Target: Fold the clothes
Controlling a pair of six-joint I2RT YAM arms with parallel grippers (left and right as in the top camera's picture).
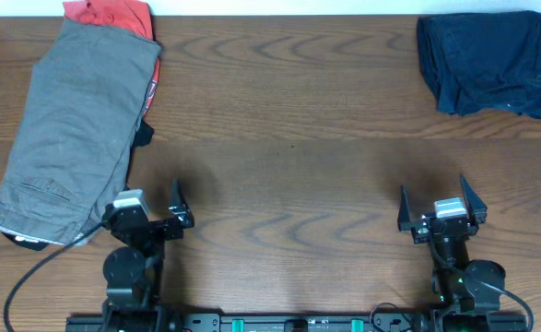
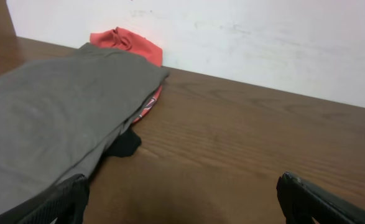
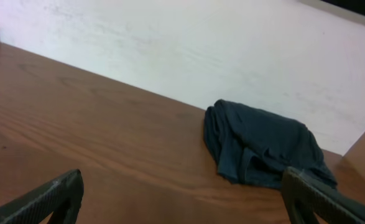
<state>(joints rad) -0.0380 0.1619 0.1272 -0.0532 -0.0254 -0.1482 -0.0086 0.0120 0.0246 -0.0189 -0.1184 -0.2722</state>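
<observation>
Folded grey-olive shorts (image 1: pixel 72 124) lie at the table's far left, on top of a red-orange T-shirt (image 1: pixel 113 13) whose edge shows at the back. They also show in the left wrist view: shorts (image 2: pixel 51 112), T-shirt (image 2: pixel 127 43). A dark scrap (image 2: pixel 125 144) pokes out under the shorts. A crumpled dark navy garment (image 1: pixel 484 61) lies at the back right, also in the right wrist view (image 3: pixel 260 144). My left gripper (image 1: pixel 150 205) is open and empty just right of the shorts' near end. My right gripper (image 1: pixel 441 205) is open and empty near the front right.
The brown wooden table (image 1: pixel 288 138) runs to a white wall (image 2: pixel 263 37) at the back. A black cable (image 1: pixel 30 272) loops from the left gripper near the front left edge.
</observation>
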